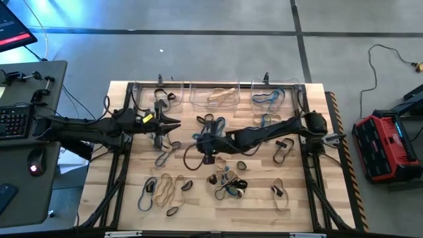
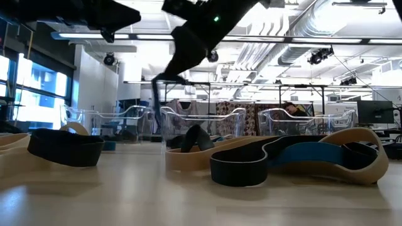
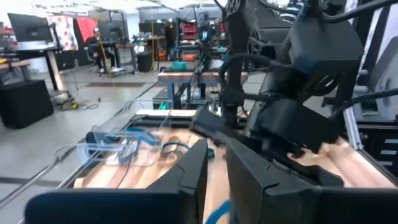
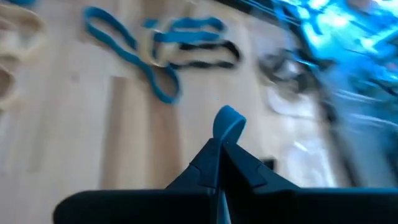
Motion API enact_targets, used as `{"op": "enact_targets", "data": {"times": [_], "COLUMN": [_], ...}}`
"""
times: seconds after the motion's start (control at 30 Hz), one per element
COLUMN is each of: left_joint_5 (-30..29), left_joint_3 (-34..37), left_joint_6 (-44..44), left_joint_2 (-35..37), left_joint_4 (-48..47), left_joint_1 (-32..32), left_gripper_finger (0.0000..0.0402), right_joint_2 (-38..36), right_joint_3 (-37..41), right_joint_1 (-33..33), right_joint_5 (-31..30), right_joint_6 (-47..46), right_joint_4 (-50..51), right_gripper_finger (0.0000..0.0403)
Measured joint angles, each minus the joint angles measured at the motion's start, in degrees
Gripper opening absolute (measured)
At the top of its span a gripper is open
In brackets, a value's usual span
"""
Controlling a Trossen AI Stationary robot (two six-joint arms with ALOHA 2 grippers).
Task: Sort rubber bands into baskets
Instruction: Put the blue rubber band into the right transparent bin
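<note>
This is a robotics lab or workshop in an open industrial hall. Exposed ducts and strip lights run along the ceiling, the floor is bare grey concrete, and a wooden table sits in a metal frame. A keyboard, mouse, red toolbox and distant workbenches surround it.

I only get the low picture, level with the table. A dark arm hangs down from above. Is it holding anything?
Observer: Yes. The right gripper is shut on a blue rubber band, and a loop pokes out past its tips.
Operator: And what's in those clear bins at the back?
Observer: From overhead, the left basket holds black bands, the middle basket tan bands, and the right basket blue bands.
Operator: And the other arm?
Observer: The left gripper is just in front of the left basket.
</note>
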State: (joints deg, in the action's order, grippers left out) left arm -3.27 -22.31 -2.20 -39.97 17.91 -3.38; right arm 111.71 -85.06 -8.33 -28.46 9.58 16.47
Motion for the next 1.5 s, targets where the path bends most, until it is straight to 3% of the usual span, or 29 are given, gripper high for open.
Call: {"op": "enact_targets", "data": {"times": [0.3, 0.47, 0.67, 0.83, 1.0, 1.2, 1.37, 1.5], "left_joint_5": [-0.26, -0.35, -0.36, -0.37, -0.37, -0.37, -0.38, -0.39], "left_joint_3": [-0.02, -0.02, -0.02, -0.02, -0.02, -0.02, -0.02, -0.02], "left_joint_6": [0.02, 0.10, 0.04, 0.04, 0.67, 0.92, 0.57, 0.55], "left_joint_2": [-1.02, -1.84, -2.77, -2.89, -2.89, -2.89, -2.89, -2.89], "left_joint_4": [1.92, 1.74, 2.22, 2.82, 2.67, 2.61, 2.68, 2.78], "left_joint_1": [0.57, 0.57, 0.57, 0.55, 0.55, 0.55, 0.55, 0.55], "left_gripper_finger": [0.0035, 0.0035, 0.0035, 0.0035, 0.0035, 0.0035, 0.0035, 0.0035], "right_joint_2": [-6.84, -12.76, -19.62, -23.43, -28.56, -34.87, -38.85, -40.14], "right_joint_3": [0.04, 0.04, 0.04, 2.22, 10.04, 21.40, 30.06, 36.35], "right_joint_1": [0.08, 0.08, 0.55, 3.09, 8.36, 16.57, 24.85, 31.34], "right_joint_5": [-20.60, -30.88, -38.76, -42.67, -43.35, -44.61, -42.52, -35.39], "right_joint_6": [-9.18, -21.71, -43.05, -53.58, -56.14, -54.41, -44.57, -31.40], "right_joint_4": [19.15, 35.50, 57.20, 66.76, 65.66, 56.18, 41.62, 23.14], "right_gripper_finger": [0.0000, 0.0000, 0.0000, 0.0000, 0.0000, 0.0000, 0.0000, 0.0000]}}
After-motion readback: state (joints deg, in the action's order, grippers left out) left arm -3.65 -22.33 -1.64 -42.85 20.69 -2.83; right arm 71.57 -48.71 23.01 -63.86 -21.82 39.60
